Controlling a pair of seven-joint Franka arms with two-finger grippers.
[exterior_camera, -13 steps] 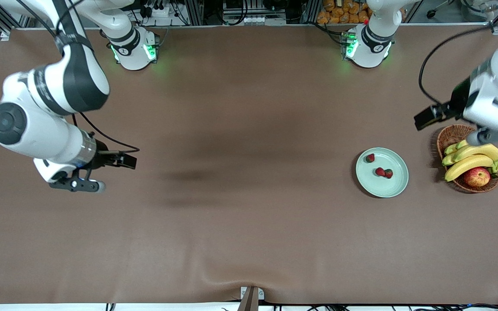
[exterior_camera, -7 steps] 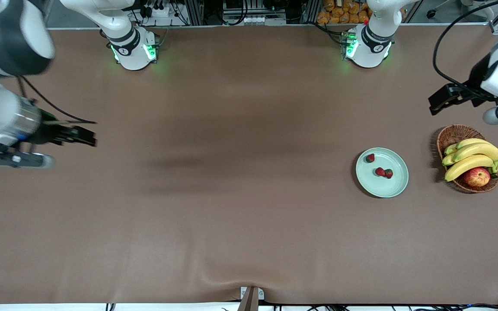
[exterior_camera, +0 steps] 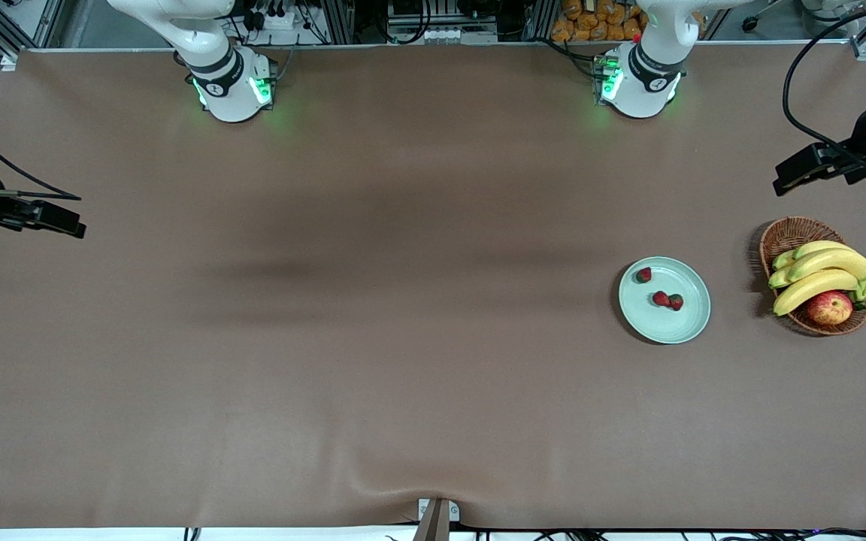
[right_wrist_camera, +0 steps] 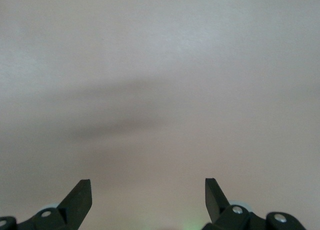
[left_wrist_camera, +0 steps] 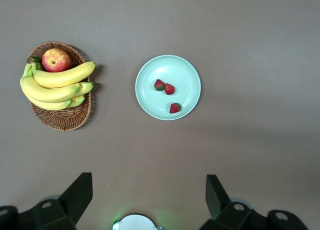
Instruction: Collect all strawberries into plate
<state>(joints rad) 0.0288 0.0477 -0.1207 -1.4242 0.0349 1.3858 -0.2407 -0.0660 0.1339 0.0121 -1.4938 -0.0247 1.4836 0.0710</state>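
Note:
Three strawberries [exterior_camera: 661,299] lie on the pale green plate [exterior_camera: 679,327], two of them touching and one [exterior_camera: 643,275] apart, nearer the robots' bases. The left wrist view looks down on the same plate [left_wrist_camera: 184,71] and berries [left_wrist_camera: 169,89] from high above. My left gripper [left_wrist_camera: 149,184] is open and empty, up in the air over the table toward the left arm's end. My right gripper [right_wrist_camera: 148,186] is also open and empty, high over bare brown table at the right arm's end.
A brown wicker basket [exterior_camera: 786,233] holding bananas [exterior_camera: 816,284] and a red-yellow apple [exterior_camera: 829,307] stands beside the plate, toward the left arm's end of the table. A brown cloth [exterior_camera: 403,338] covers the table.
Both arms have drawn back outward toward their own ends of the table and risen. The left gripper has left its place over the basket. Strawberries, plate and basket have not moved.

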